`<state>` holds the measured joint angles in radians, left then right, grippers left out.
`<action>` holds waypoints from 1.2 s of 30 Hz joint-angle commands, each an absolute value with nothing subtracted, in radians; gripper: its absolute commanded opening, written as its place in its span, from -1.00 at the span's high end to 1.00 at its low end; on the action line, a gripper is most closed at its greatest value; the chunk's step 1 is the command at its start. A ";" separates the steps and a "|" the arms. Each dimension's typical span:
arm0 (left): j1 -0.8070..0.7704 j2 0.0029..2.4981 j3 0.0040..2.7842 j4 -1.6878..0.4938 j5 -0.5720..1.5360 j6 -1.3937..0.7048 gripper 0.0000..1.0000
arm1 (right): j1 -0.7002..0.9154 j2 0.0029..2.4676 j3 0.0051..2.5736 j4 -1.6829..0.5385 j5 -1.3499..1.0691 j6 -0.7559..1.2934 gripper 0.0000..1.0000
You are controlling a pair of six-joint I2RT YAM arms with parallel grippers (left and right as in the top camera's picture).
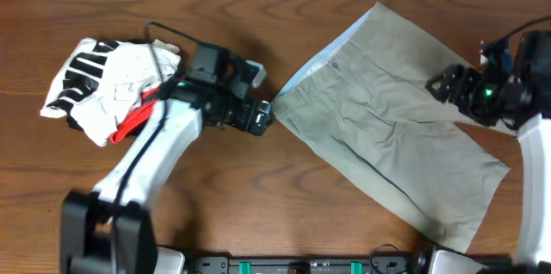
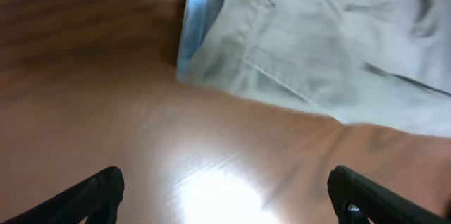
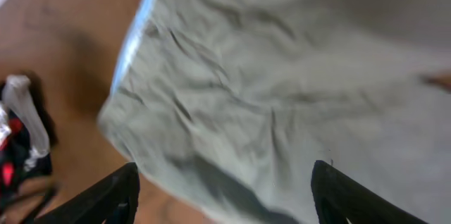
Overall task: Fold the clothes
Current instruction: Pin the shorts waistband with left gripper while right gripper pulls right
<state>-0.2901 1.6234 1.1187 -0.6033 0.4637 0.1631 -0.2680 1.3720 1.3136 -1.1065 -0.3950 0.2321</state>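
Overhead: shorts (image 1: 387, 127) lie just beside left gripper (image 1: 261, 117)

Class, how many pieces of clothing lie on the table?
2. The khaki shorts lie spread out right of centre; a crumpled white bundle with black stripes and red trim lies at the left. The bundle may hide further garments.

White garment bundle (image 1: 105, 83), black stripes, red trim, on wooden table (image 1: 258, 201)
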 commanded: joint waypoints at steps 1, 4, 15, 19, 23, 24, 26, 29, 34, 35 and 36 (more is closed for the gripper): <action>-0.294 1.707 1.123 -0.558 0.459 0.181 -0.88 | -0.267 1.355 1.325 -1.173 -0.339 0.211 -0.49; -0.294 1.774 1.123 -0.513 0.460 0.162 -0.87 | -0.267 1.354 1.325 -1.244 -0.323 0.203 -0.48; -0.332 1.923 1.123 -0.290 0.516 0.002 -0.83 | -0.267 1.354 1.325 -1.272 -0.318 0.185 -0.49; -0.351 1.942 1.123 -0.212 0.516 -0.024 -0.48 | -0.267 1.354 1.325 -1.273 -0.318 0.185 -0.49; -0.360 1.943 1.123 -0.200 0.515 -0.032 0.60 | -0.267 1.354 1.325 -1.275 -0.313 0.185 -0.49; -0.357 1.938 1.124 -0.216 0.508 -0.037 0.87 | -0.267 1.354 1.325 -1.275 -0.308 0.185 -0.49; -0.343 1.921 1.124 -0.276 0.448 -0.078 0.88 | -0.267 1.354 1.325 -1.275 -0.283 0.186 -0.46; -0.302 1.861 1.124 -0.412 0.310 -0.142 0.88 | -0.267 1.355 1.322 -1.274 -0.229 0.189 -0.36; -0.226 1.721 1.124 -0.620 0.104 -0.175 0.88 | -0.268 1.377 1.280 -1.240 -0.159 0.231 -0.32; -0.213 1.693 1.124 -0.643 0.099 -0.174 0.88 | -0.268 1.385 1.264 -1.220 -0.159 0.231 -0.32; -0.204 1.671 1.124 -0.657 0.099 -0.174 0.89 | -0.268 1.393 1.246 -1.197 -0.157 0.231 -0.33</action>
